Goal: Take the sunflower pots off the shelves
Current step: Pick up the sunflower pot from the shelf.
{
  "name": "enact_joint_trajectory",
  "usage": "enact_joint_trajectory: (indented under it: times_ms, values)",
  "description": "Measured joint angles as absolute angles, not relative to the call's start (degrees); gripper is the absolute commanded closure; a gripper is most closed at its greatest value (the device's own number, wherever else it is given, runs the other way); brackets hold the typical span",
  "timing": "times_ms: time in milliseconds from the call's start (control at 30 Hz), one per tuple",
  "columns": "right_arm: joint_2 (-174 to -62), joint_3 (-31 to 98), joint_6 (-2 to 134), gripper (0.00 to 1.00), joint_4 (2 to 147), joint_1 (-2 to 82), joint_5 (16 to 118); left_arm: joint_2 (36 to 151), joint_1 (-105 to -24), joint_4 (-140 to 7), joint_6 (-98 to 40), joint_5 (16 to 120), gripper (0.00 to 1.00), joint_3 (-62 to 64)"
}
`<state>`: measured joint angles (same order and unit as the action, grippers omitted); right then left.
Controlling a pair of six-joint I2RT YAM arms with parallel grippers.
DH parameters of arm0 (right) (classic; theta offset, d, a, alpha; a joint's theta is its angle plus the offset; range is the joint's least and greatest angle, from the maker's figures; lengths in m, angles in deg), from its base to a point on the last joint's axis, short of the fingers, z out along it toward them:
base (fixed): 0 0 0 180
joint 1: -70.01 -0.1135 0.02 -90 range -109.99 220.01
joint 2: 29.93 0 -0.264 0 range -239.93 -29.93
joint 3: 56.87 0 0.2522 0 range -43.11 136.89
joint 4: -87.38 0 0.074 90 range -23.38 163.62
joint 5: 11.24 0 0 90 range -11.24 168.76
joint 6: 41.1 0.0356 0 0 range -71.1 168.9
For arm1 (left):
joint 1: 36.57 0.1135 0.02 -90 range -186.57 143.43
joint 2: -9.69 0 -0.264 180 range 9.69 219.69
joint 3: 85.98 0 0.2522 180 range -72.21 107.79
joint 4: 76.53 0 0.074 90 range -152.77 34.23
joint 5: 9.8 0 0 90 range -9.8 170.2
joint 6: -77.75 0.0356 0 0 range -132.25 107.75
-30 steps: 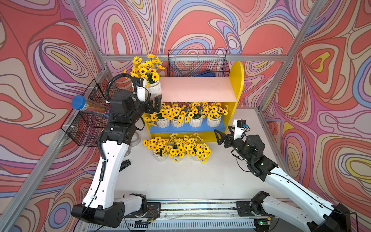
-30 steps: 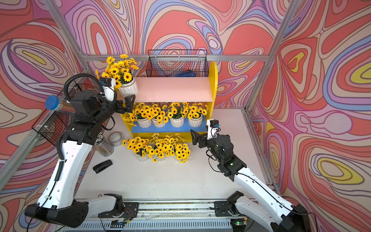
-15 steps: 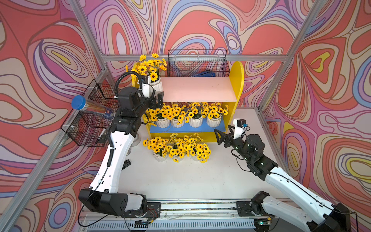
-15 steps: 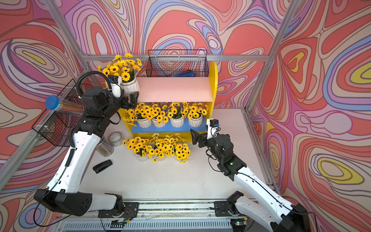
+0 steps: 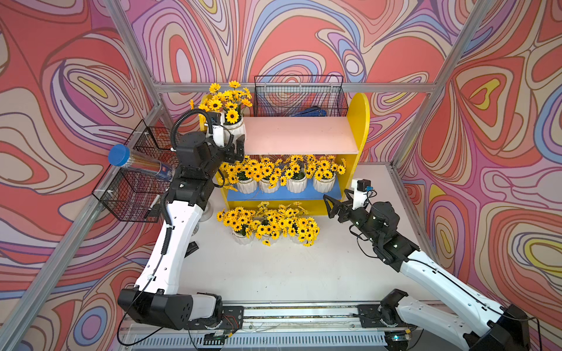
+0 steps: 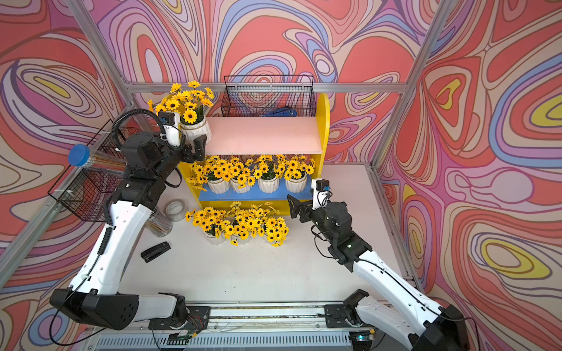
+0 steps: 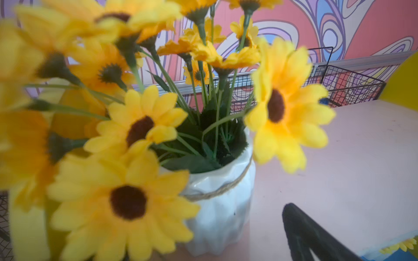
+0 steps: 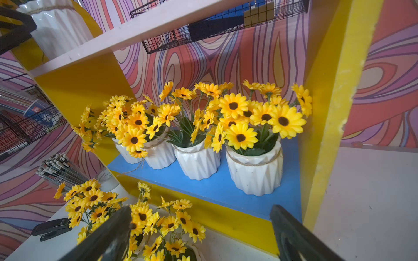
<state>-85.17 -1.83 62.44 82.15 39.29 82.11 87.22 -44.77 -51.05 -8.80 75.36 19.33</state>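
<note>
— What was on the left?
— Swirled walls (image 5: pixel 60 91) and a wire basket (image 5: pixel 133 194). The left gripper (image 5: pixel 235 150) gaped, empty, just beside one pot (image 5: pixel 235 129) on the pink board of the shelves (image 5: pixel 362 121).
— The middle?
— Four pots (image 5: pixel 296 184) stood on the blue board, three more pots (image 5: pixel 243 238) on the white table (image 5: pixel 273 273) in front.
— The right?
— The right gripper (image 5: pixel 330 206) hung spread wide, holding nothing, near the shelves.

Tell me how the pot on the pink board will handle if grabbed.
The pot looks glazed and ribbed, so probably rigid, slippery and breakable. Its tall flowers likely make it top-heavy, apt to tip if pushed; they should flex rather than resist.
</note>
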Motion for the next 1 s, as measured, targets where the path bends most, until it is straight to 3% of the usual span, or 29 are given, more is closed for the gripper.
enact_joint_trajectory:
  times_ms: [1000]
  values:
    - [-85.32,-1.81,61.83,0.02,82.07,39.29,81.76,94.15,-45.96,-52.77,-7.60,77.41,0.00,27.40]
